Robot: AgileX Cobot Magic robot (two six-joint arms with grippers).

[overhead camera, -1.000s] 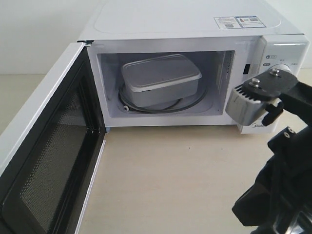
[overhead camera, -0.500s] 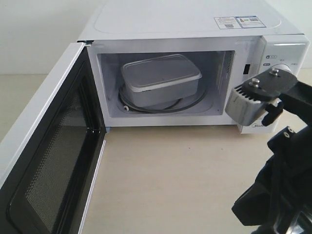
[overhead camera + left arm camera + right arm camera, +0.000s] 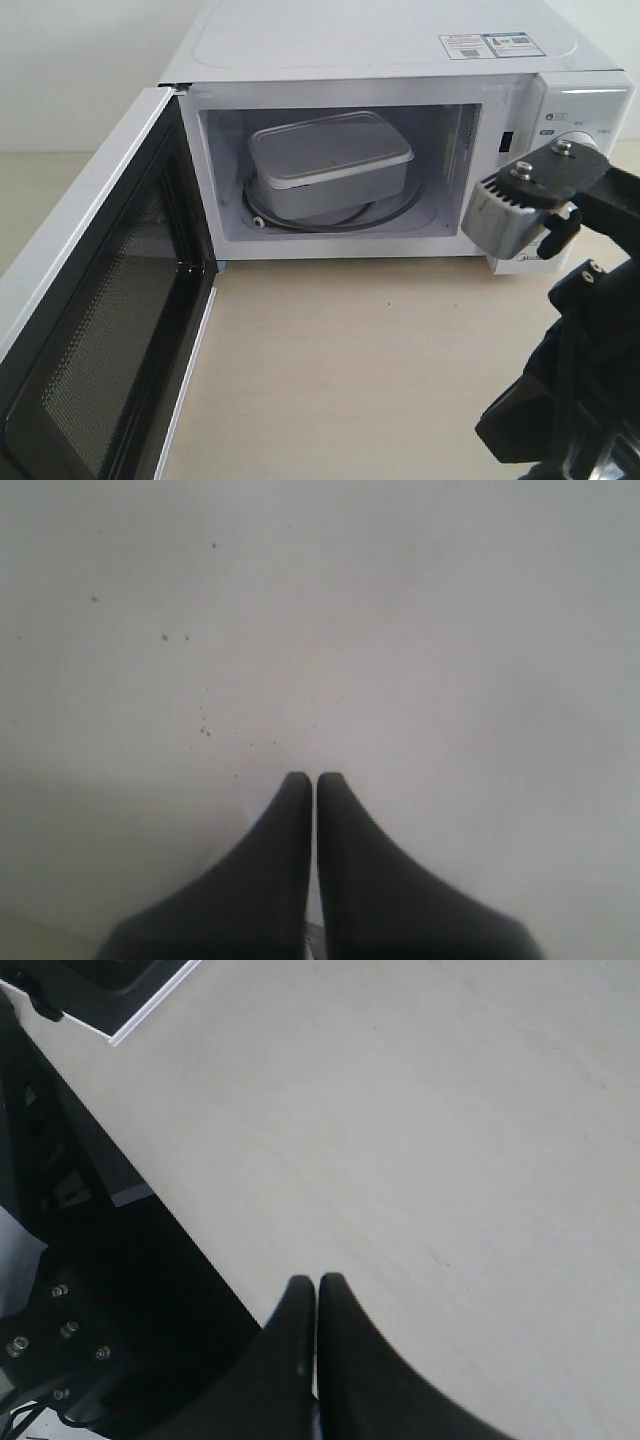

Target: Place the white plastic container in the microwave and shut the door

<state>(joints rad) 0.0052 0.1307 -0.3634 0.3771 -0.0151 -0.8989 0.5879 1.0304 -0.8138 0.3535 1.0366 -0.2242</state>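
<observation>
The white plastic container (image 3: 330,160) sits inside the microwave (image 3: 380,40) on the glass turntable (image 3: 392,214), with its lid on. The door (image 3: 100,330) stands wide open to the left, its black perforated inner face showing. My left gripper (image 3: 315,778) is shut with nothing between its fingers, up in the air, facing a plain white wall; the exterior view does not show it. My right gripper (image 3: 317,1282) is shut and empty above the pale table (image 3: 450,1160). The right arm (image 3: 560,300) stands in front of the microwave's dial panel (image 3: 575,135).
A corner of the open door (image 3: 120,990) shows in the right wrist view. The table's near edge (image 3: 190,1235) runs close beside the right gripper, with dark robot hardware (image 3: 60,1320) beyond it. Bare tabletop (image 3: 350,360) lies in front of the microwave.
The door swung very slightly half a second ago and is back where it stood a second ago. The container and right arm have not moved.
</observation>
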